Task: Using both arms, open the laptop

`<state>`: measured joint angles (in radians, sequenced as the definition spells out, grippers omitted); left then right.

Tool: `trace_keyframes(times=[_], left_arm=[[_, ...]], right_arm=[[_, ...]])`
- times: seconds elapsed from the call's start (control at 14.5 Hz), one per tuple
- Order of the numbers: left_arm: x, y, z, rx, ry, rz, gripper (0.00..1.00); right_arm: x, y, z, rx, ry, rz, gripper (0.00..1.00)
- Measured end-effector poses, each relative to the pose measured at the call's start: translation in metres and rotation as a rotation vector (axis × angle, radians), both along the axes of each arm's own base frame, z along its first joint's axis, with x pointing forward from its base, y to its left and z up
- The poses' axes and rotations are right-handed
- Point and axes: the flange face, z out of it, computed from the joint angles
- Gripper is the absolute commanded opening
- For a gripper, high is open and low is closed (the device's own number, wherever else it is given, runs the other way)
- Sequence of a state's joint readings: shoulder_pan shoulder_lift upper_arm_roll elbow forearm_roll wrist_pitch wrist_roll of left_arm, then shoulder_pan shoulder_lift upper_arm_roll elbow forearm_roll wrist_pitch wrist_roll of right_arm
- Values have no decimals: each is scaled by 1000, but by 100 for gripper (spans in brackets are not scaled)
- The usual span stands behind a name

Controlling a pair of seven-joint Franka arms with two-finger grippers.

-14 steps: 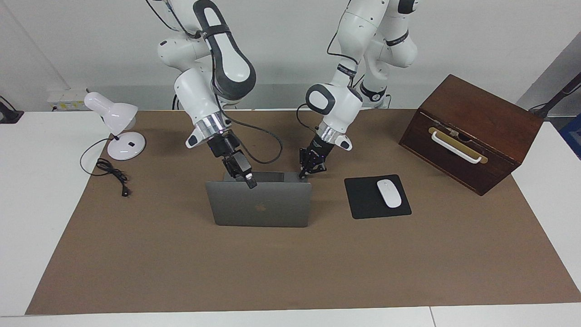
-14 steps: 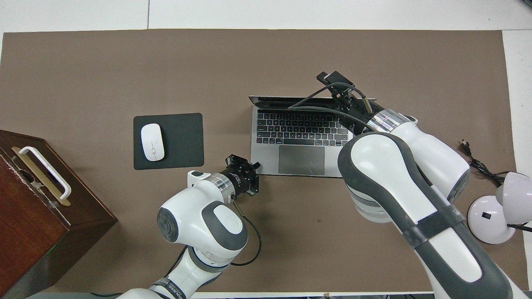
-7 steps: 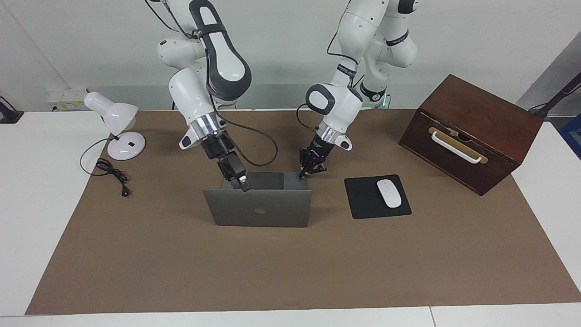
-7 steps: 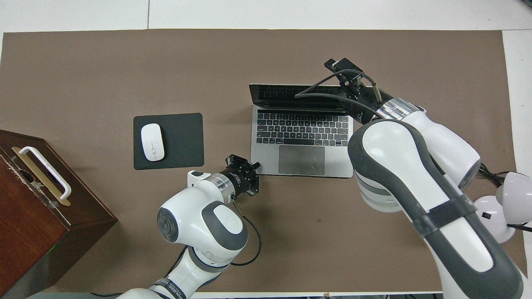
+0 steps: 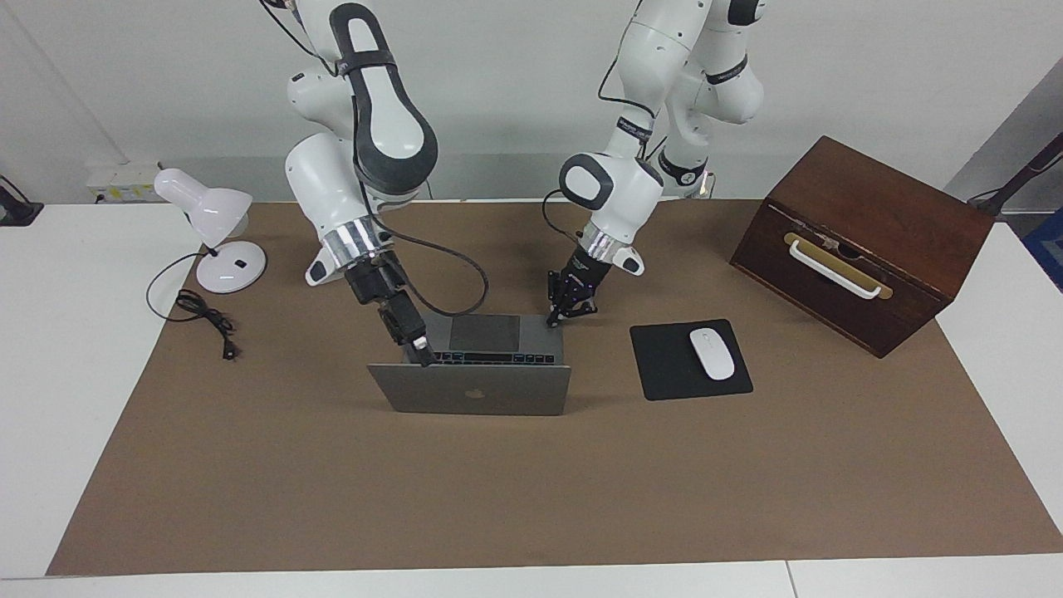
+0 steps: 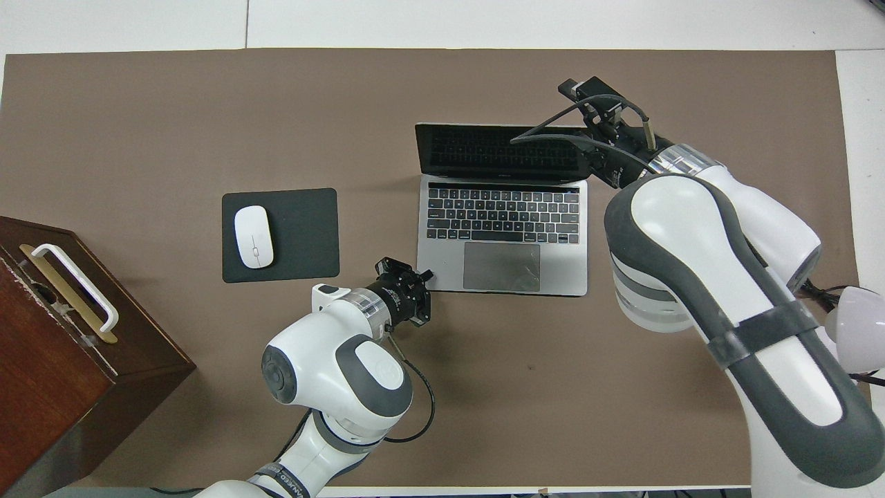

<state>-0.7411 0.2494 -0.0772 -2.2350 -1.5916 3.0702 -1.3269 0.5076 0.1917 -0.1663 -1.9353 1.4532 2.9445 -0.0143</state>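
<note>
The silver-grey laptop [image 5: 473, 397] [image 6: 501, 214] stands open in the middle of the brown mat, its lid leaning back past upright, away from the robots. In the overhead view the screen, black keys and trackpad all show. My right gripper [image 5: 422, 357] [image 6: 591, 142] is at the lid's top edge, by the corner toward the right arm's end. My left gripper [image 5: 555, 321] [image 6: 426, 277] is shut, its tips resting on the base's corner nearest the robots, toward the left arm's end.
A black mouse pad [image 5: 660, 370] with a white mouse [image 5: 712, 354] lies beside the laptop toward the left arm's end. A brown wooden box [image 5: 864, 241] stands past it. A white desk lamp [image 5: 217, 241] and its cable [image 5: 203, 320] sit at the right arm's end.
The lid has swung further open, from near upright to leaning back. My right gripper went with its top edge, away from the robots and a little toward the right arm's end. The left gripper has not moved.
</note>
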Motion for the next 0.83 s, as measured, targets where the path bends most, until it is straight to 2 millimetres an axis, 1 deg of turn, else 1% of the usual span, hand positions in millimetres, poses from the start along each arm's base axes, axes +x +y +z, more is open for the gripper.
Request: trace_keyframes(times=[0.14,0.55,0.83], left_arm=[[0,0,0,0,0,0,0],[0,0,0,0,0,0,0],[0,0,0,0,0,0,0]], right_arm=[[6,-3,0,0,-5,-6,100],[22,-2,-3,-5,-15,-13,100],[26,0,-2,-1,-20,-8,100]])
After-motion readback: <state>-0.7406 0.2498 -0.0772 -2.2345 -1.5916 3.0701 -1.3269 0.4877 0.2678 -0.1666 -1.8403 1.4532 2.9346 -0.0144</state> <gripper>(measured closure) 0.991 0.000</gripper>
